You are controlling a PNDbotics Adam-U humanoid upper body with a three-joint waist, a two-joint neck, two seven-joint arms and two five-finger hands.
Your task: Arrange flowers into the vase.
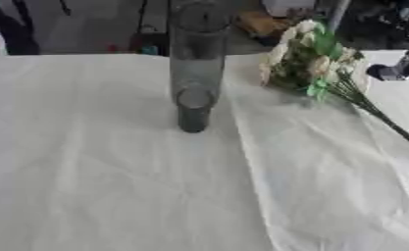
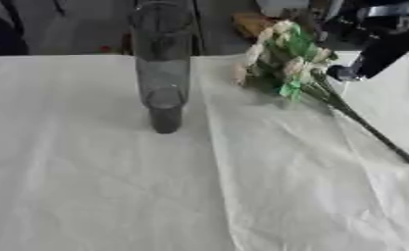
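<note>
A tall, clear glass vase (image 1: 195, 63) stands upright near the middle of the white-clothed tabletop (image 1: 113, 186), and nothing is in it. To its right, apart from it, a bunch of flowers (image 2: 280, 59) with pale cream blooms and green leaves lies on the cloth, its heads toward the far edge and its dark stems (image 2: 370, 132) running down toward the near right. In the right eye view the right robot hand (image 2: 362, 61) comes in from the upper right corner, dark and silver, just beside the blooms; whether it touches them, or how its fingers are set, I cannot tell. The left robot hand shows in neither view. The task looks to be at its very start, with the reach for the bunch in hand and no flower yet lifted. The next move likely calls for closing round the stems, below the heads, raising the bunch upright, and bringing the stem ends over the wide vase mouth without knocking the vase over.
</note>
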